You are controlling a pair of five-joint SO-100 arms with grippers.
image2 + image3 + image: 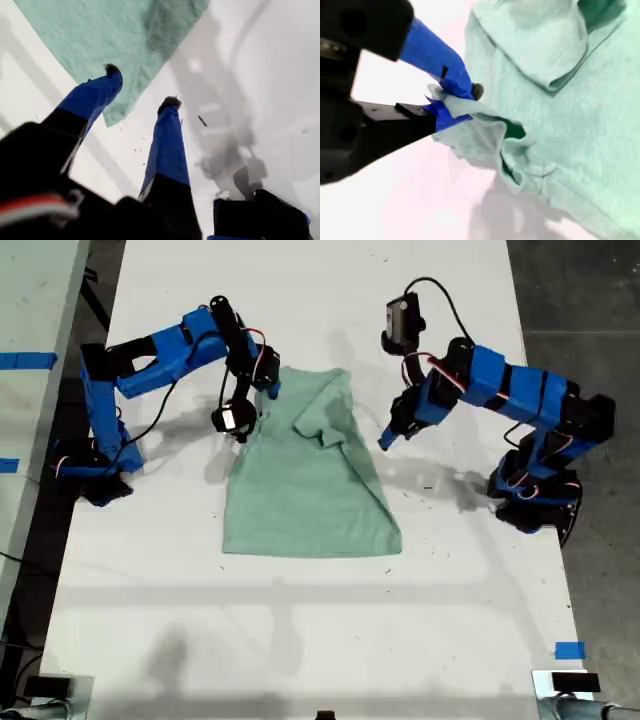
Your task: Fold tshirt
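The pale mint-green tshirt (pixel 305 490) lies on the white table (pixel 300 640) between the two blue arms, with its side toward the exterior view's right folded inward along a slanting edge. My second gripper (pixel 268 390) is at the shirt's far corner on the exterior view's left, shut on a bunched bit of cloth. The second wrist view shows that pinched cloth (pixel 452 102) between the jaws of my second gripper (pixel 460 97), with the tshirt (pixel 580 125) spreading away from it. My first gripper (pixel 385 442) hangs open just off the shirt's edge on the exterior view's right. Nothing is in my first gripper (pixel 141 86); one fingertip (pixel 112 70) overlaps the tshirt (pixel 110 35).
The arms' bases stand at the table's edges on the exterior view's left (pixel 95 475) and right (pixel 535 500). A blue tape mark (pixel 569 650) sits near the near corner on the exterior view's right. Dark floor (pixel 590 300) lies beyond the table's edge there.
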